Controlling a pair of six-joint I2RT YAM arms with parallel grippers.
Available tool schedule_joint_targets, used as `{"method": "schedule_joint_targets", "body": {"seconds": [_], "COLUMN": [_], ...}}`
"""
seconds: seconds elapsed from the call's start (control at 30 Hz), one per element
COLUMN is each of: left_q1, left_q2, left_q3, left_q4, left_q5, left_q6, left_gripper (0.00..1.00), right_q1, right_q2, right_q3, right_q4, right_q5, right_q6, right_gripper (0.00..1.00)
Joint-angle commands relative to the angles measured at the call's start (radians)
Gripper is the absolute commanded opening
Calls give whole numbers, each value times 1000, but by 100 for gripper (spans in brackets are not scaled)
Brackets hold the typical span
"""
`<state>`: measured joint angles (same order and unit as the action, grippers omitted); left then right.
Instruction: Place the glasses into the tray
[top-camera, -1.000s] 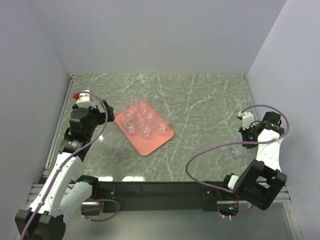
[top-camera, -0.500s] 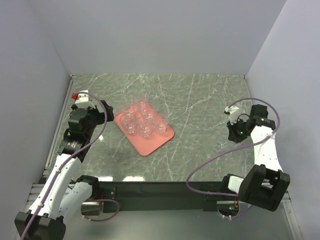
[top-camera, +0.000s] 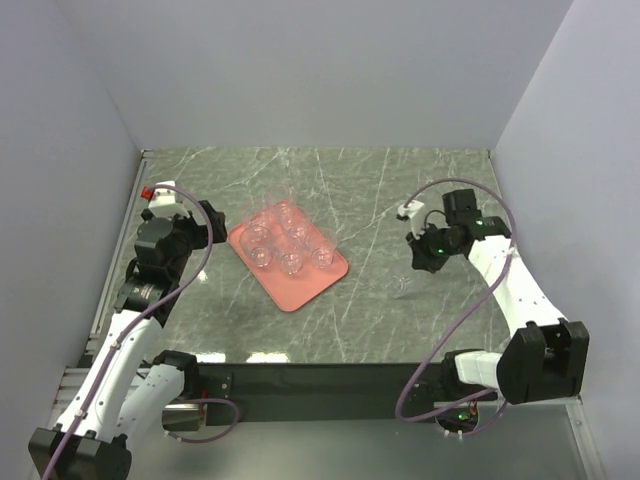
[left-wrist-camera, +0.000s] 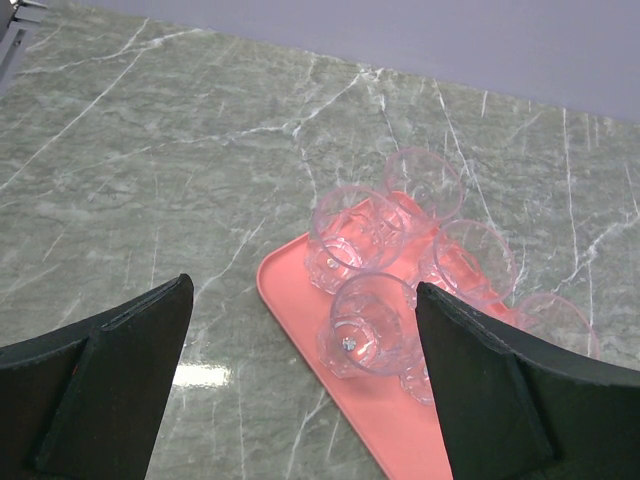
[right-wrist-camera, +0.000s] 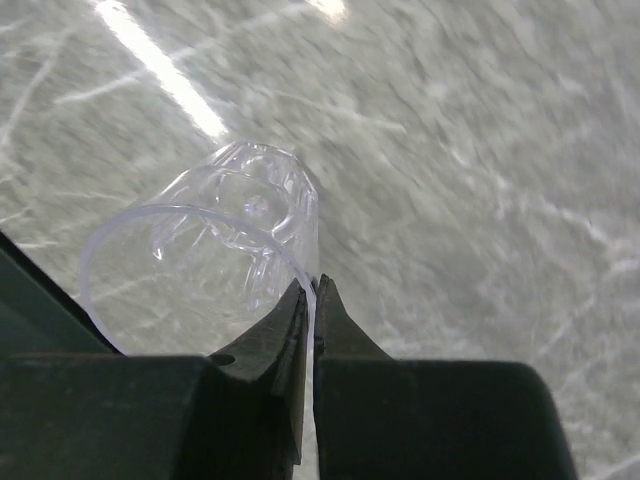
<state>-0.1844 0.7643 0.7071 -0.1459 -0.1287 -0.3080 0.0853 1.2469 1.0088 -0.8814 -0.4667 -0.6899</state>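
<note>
step: carrying the held glass towards the tray, judging by the other glasses already standing in it
right gripper: clenched on the glass wall at its rim
only the wrist view shows: that pinch; from above the glass is a faint smear, well apart from the tray
next: lower it upright onto the table, right of the tray
left gripper: spread wide, empty, near the tray
</note>
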Motion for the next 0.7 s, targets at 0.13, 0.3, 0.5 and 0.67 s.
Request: {"method": "schedule_joint_targets", "body": {"seconds": [0.13, 0.3, 0.5, 0.67], "left_q1": [-3, -3, -3, -1], "left_q2": [-20, -25, -25, -46], "left_q3": [5, 5, 2, 0], "left_q4": [34, 32, 31, 31], "left_q5": [-12, -29, -52, -97], "left_q6": [20, 23, 24, 21], "left_gripper": [99, 99, 99, 99], "right_q1": [214, 371, 520, 631], "right_q2": [71, 135, 235, 331], "right_q3": [115, 201, 307, 393], "right_q4": [55, 88, 145, 154], "right_q5": [23, 60, 114, 186], "right_q6": [72, 104, 168, 217], "right_gripper": [0, 0, 0, 0]}}
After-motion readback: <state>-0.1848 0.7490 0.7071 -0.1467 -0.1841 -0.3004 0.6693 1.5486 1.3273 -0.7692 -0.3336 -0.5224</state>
